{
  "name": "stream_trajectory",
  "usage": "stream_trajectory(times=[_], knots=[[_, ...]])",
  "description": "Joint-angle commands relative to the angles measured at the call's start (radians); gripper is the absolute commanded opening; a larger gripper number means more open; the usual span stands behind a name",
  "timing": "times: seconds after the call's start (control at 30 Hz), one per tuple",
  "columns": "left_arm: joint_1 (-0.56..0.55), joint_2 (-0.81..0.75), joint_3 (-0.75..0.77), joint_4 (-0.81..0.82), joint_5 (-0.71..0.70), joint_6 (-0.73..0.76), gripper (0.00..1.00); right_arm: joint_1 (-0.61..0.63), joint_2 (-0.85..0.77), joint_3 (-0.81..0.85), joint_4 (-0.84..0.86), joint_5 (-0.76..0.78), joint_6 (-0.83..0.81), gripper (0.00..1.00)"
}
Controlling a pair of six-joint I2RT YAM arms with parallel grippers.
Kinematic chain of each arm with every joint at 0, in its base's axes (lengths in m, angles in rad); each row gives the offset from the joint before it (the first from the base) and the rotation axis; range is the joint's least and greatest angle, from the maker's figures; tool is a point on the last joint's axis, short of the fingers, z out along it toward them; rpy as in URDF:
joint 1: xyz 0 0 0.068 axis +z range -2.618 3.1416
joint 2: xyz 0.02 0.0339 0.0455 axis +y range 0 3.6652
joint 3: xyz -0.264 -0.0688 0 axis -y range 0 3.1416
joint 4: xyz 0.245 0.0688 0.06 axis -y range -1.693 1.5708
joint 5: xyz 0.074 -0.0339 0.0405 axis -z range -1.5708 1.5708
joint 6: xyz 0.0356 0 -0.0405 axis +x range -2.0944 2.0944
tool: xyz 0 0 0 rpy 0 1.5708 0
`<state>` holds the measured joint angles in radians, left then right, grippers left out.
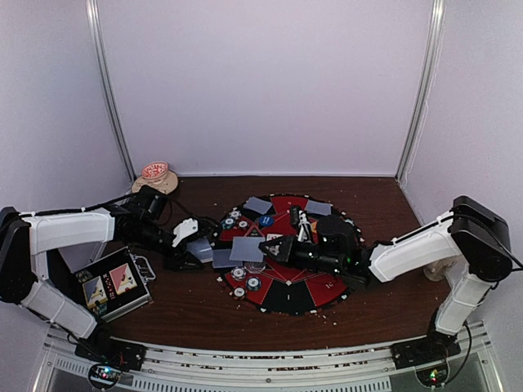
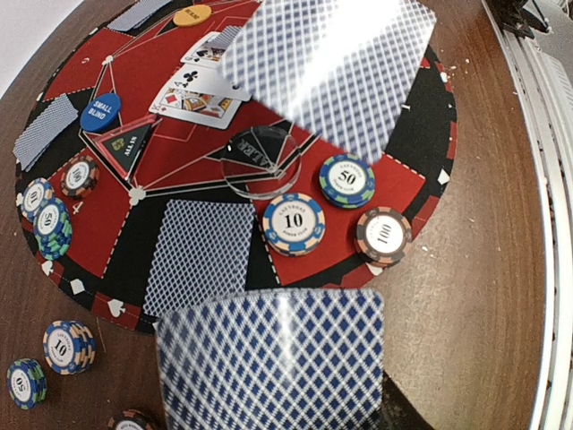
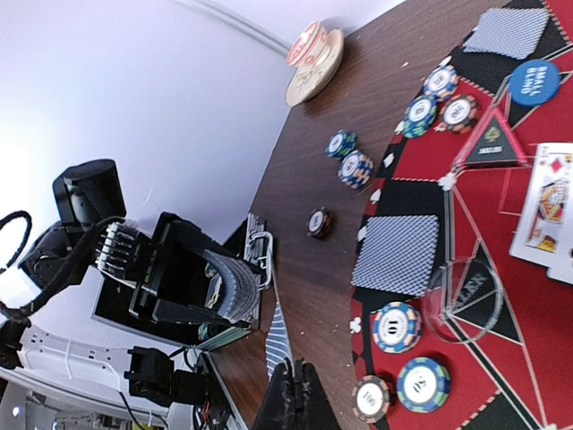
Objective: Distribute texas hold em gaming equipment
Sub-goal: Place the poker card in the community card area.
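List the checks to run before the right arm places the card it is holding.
1. Right gripper shut on the card: ok.
2. Only one card in that grip: cannot tell.
3. Left gripper clamped on the deck: ok.
4. Held card apart from the deck: ok.
5. Face-down card lies flat and uncovered on the mat: ok.
6. 10 chip, 50 chip and 100 chip lie beside that card, not on it: ok.
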<state>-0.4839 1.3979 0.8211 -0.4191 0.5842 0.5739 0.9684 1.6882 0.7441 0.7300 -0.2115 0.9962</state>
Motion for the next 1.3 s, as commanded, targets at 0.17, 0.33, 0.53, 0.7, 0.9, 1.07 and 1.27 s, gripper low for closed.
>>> stream_trajectory(times=[0.17, 0.33, 0.53, 0.7, 0.9, 1.07, 1.27], knots=[[0.005, -0.010, -0.003, 0.032, 0.013, -0.002, 0.45, -0.008, -0.198, -0.271, 0.057, 0.471, 0.181, 0.00], [0.004, -0.011, -0.004, 0.032, 0.011, -0.002, 0.45, -0.008, -0.227, -0.342, 0.032, 0.638, 0.291, 0.00], [0.005, -0.014, -0.004, 0.032, 0.012, -0.001, 0.45, -0.008, -0.242, -0.371, -0.029, 0.799, 0.389, 0.00], [0.005, -0.016, -0.004, 0.032, 0.014, 0.000, 0.45, -0.008, -0.254, -0.385, -0.096, 0.900, 0.467, 0.00], [0.005, -0.017, -0.005, 0.032, 0.015, 0.000, 0.46, -0.007, -0.219, -0.366, -0.130, 0.938, 0.515, 0.00], [0.006, -0.020, -0.005, 0.032, 0.017, 0.000, 0.46, -0.009, -0.165, -0.334, -0.161, 0.947, 0.553, 0.01], [0.004, -0.022, -0.006, 0.032, 0.017, 0.001, 0.45, -0.024, -0.106, -0.315, -0.131, 0.934, 0.596, 0.02]])
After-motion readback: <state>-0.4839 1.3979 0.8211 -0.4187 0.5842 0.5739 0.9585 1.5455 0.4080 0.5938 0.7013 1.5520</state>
